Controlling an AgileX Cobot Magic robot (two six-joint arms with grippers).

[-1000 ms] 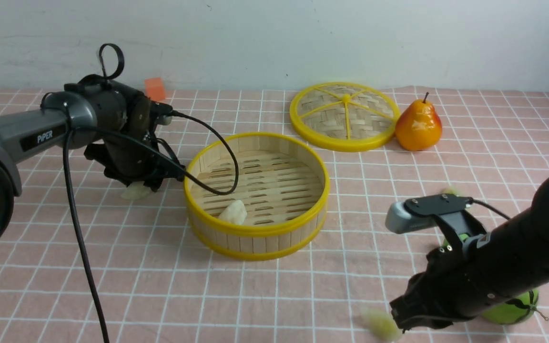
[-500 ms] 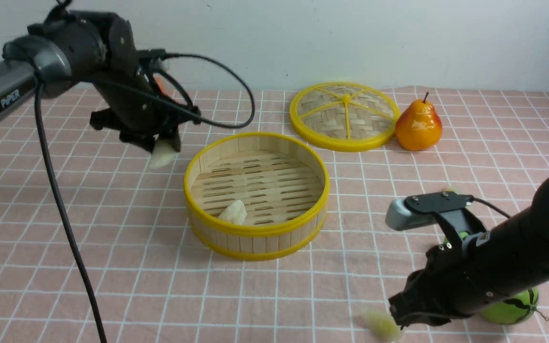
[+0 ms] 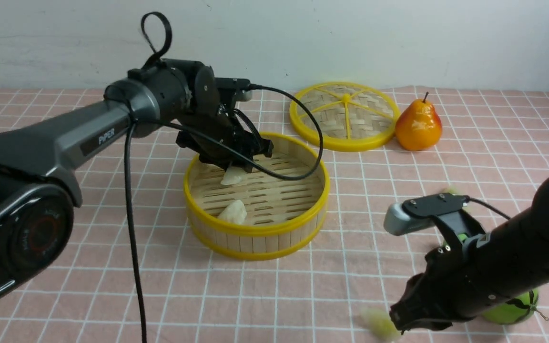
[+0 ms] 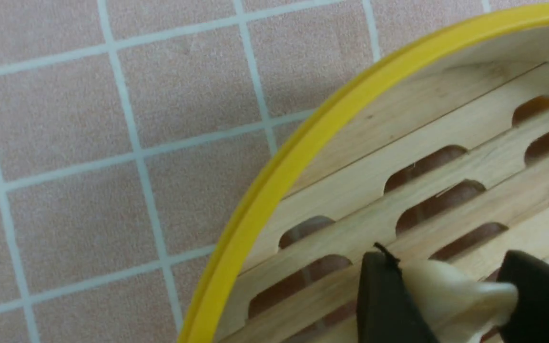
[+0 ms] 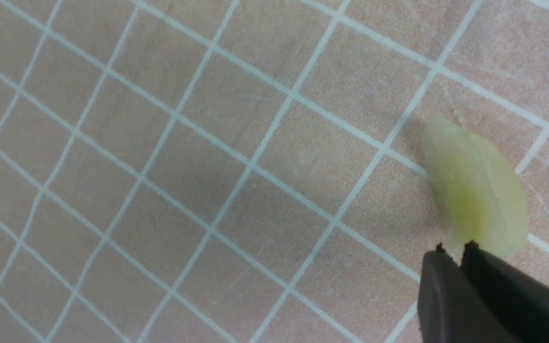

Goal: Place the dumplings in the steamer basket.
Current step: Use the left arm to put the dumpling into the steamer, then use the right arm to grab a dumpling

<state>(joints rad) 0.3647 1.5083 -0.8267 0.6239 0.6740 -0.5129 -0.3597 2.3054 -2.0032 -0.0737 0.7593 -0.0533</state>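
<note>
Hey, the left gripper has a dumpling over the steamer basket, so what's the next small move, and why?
Probably open the left gripper and let go. The held dumpling hangs inside the yellow rim of the steamer basket, over the slatted floor and apart from the resting dumpling, so a release should drop it inside.

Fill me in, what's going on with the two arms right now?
The left gripper holds a dumpling over the floor of the steamer basket, inside its rim, not yet let go. Another dumpling already lies in the basket near the front wall. The right gripper is low over the tablecloth, jaws together at the edge of a greenish dumpling; whether it pinches it is unclear.
</note>
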